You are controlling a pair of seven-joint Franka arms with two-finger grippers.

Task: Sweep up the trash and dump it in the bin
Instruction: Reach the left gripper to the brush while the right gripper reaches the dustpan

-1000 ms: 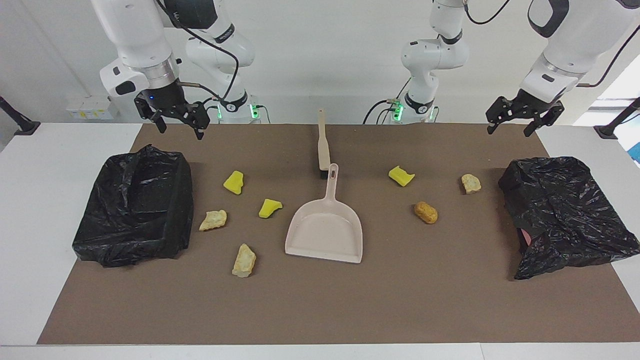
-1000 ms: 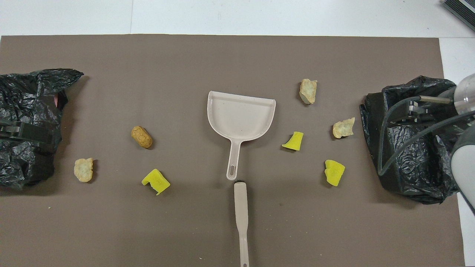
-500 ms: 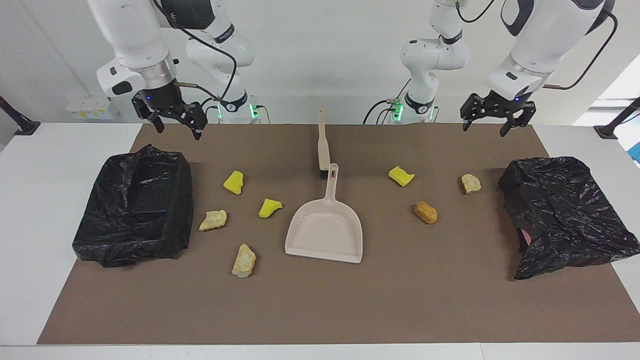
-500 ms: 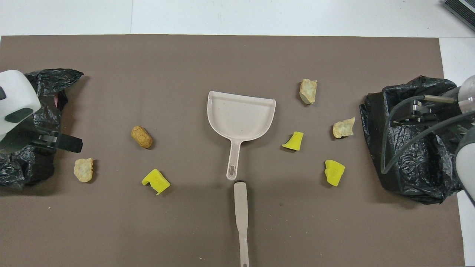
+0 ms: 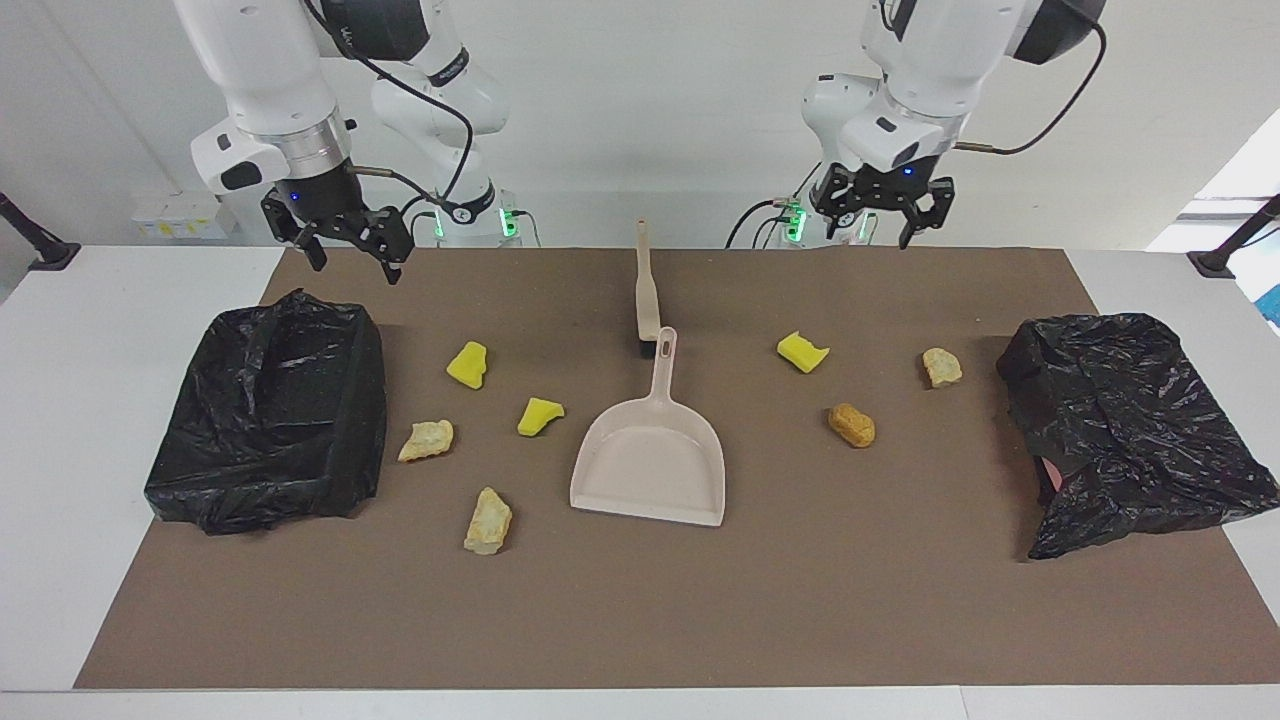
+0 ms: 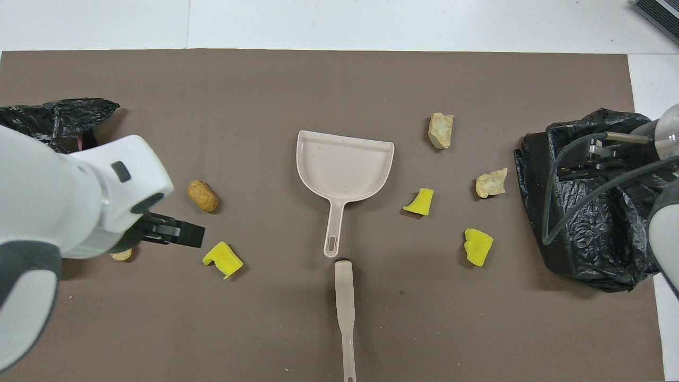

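- Both end effectors hang in the air, holding nothing: the left gripper (image 5: 882, 217), upper right of centre in the facing view, has its fingers spread wide high over the brown mat (image 5: 640, 620); the right gripper (image 5: 345, 245), upper left there, is spread wide too, high over the black bag-lined bin (image 5: 270, 410).
- Trash lies loose on the mat in two groups: at centre left of the facing view, two yellow sponge pieces (image 5: 467, 364) (image 5: 539, 416) and two pale bread-like lumps (image 5: 427, 440) (image 5: 488, 521); at centre right, a yellow sponge wedge (image 5: 803, 351), a golden-brown bread roll (image 5: 852, 425) and a pale crusty lump (image 5: 942, 367).
- Between the groups, at mid-frame, lies a beige plastic dustpan (image 5: 650, 465), handle toward the robots; a beige long-handled brush (image 5: 646, 290) lies just above it.
- A second crumpled black bag-lined bin (image 5: 1130, 430) sits at the right edge.
- In the overhead view the left arm's white body (image 6: 63, 212) covers most of the pale crusty lump.
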